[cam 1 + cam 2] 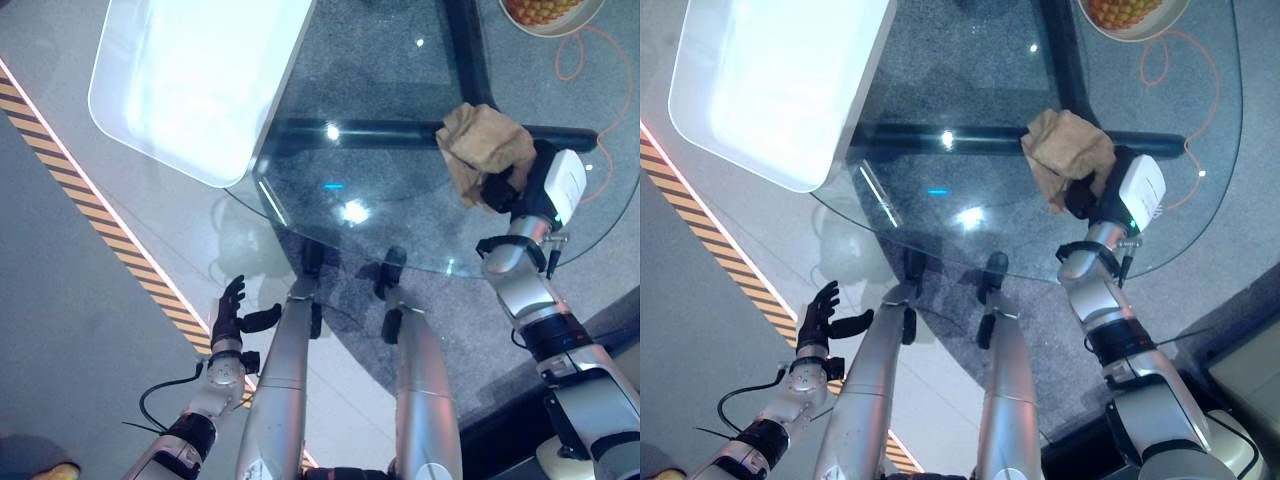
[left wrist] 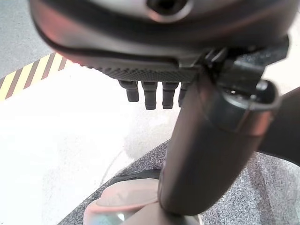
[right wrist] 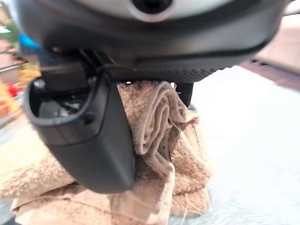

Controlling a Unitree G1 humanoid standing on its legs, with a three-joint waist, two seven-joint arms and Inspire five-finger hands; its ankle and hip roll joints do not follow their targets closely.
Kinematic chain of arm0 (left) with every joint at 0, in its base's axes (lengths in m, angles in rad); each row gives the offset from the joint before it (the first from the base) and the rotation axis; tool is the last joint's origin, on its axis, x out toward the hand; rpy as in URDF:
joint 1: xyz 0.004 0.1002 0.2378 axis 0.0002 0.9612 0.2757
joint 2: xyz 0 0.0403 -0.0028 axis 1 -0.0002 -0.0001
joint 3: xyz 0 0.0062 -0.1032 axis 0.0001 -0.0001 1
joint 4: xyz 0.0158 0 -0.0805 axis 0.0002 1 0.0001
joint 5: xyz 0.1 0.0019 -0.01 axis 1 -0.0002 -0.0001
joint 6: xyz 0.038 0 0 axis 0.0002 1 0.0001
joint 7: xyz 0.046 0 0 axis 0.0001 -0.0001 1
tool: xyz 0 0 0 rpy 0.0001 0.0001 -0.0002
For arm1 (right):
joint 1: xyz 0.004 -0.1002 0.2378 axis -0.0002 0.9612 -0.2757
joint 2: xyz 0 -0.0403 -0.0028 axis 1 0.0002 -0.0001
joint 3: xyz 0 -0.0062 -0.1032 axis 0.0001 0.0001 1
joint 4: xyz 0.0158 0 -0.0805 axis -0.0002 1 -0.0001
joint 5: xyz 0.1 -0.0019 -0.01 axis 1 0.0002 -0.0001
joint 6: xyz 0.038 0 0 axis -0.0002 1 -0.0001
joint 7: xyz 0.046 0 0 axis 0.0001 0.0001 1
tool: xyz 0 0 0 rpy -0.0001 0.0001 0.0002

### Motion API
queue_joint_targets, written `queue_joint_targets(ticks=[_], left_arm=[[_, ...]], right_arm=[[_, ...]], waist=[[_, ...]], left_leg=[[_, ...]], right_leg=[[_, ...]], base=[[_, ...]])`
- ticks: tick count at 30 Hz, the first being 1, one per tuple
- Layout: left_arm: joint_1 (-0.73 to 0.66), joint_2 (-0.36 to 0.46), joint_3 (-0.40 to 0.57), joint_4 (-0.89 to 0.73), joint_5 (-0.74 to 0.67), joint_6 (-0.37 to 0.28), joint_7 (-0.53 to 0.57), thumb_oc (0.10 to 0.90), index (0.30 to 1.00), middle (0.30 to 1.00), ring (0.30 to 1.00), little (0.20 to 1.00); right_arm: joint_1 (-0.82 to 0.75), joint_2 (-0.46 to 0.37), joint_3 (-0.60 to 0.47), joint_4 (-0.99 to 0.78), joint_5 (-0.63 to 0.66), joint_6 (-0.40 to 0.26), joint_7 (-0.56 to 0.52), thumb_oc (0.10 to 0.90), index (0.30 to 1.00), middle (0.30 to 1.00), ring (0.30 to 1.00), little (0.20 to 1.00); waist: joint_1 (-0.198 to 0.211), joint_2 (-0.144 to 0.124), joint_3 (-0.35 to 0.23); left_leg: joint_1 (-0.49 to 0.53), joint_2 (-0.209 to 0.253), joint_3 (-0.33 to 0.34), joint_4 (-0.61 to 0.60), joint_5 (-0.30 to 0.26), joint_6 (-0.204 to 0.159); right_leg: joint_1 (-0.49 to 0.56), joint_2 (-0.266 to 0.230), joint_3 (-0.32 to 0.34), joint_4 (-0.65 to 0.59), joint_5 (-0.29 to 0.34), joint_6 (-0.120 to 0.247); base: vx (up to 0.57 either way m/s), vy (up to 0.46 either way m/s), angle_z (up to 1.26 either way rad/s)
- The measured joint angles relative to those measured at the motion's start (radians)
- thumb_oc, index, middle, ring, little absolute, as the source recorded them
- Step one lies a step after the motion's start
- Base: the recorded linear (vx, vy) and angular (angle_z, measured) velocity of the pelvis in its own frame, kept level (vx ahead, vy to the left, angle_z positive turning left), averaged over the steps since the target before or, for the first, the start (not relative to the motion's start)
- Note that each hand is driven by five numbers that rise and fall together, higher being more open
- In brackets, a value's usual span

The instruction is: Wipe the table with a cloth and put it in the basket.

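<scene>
Nearest, the left hand point(image 1: 229, 312) hangs low beside the floor's yellow-and-black striped tape point(image 1: 90, 215), fingers straight and spread, holding nothing. Beyond it lies the round glass tabletop point(image 1: 400, 215), clear and glossy. On its right side the right hand point(image 1: 505, 187) has thumb and fingers curled into the tan terry cloth point(image 1: 482, 143), a crumpled, nubbly wad resting on the glass. Farther off are a white rounded tray point(image 1: 190, 80) and a bowl of yellow fruit point(image 1: 548, 14).
</scene>
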Motion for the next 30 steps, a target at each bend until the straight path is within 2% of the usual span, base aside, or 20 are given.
queue_joint_targets(ticks=[10,14,21,26,30], left_arm=[[0.002,-0.003,0.013,-0.001,0.002,0.001,0.003,0.800,0.900,0.900,0.900,0.900],[0.002,-0.009,0.015,0.000,0.002,0.001,0.008,0.800,0.900,0.900,0.900,0.900],[0.002,-0.023,0.019,0.004,0.028,0.002,0.017,0.800,0.900,0.900,0.900,0.900],[-0.002,-0.037,0.018,0.005,0.046,0.002,0.017,0.800,0.900,0.900,0.900,0.900],[-0.009,-0.044,0.014,0.013,0.046,0.002,0.017,0.800,0.900,0.900,0.900,0.900]], right_arm=[[0.032,0.004,-0.010,-0.047,0.000,-0.022,0.010,0.100,0.300,0.300,0.300,0.200],[0.032,0.012,0.002,-0.115,-0.009,-0.022,0.085,0.100,0.300,0.300,0.300,0.200],[-0.023,0.089,0.075,-0.170,-0.134,-0.022,0.234,0.100,0.300,0.300,0.300,0.200],[-0.099,0.125,0.199,-0.185,-0.169,-0.021,0.359,0.100,0.300,0.300,0.300,0.200],[-0.124,0.168,0.261,-0.185,-0.181,-0.016,0.416,0.100,0.300,0.300,0.300,0.200]], waist=[[-0.008,0.000,0.000],[-0.008,0.001,0.000],[-0.003,0.002,0.000],[0.028,0.014,0.000],[0.052,0.021,0.000]], left_leg=[[0.003,0.006,0.004,-0.004,-0.001,0.000],[0.006,0.005,0.005,-0.010,0.000,-0.002],[0.028,0.007,0.003,-0.038,0.013,-0.020],[0.040,0.011,-0.007,-0.053,0.025,-0.038],[0.045,0.010,-0.021,-0.056,0.031,-0.047]], right_leg=[[-0.002,0.005,0.001,0.000,0.000,-0.001],[-0.005,0.005,0.004,0.002,0.000,-0.001],[-0.001,0.007,0.002,0.012,-0.006,-0.011],[0.000,0.012,-0.005,0.022,-0.016,-0.027],[0.000,0.012,-0.018,0.038,-0.025,-0.039]], base=[[0.00,-0.007,-0.01],[0.00,0.000,0.00],[0.00,-0.003,0.01],[0.00,0.002,0.05],[0.00,0.008,0.09]])
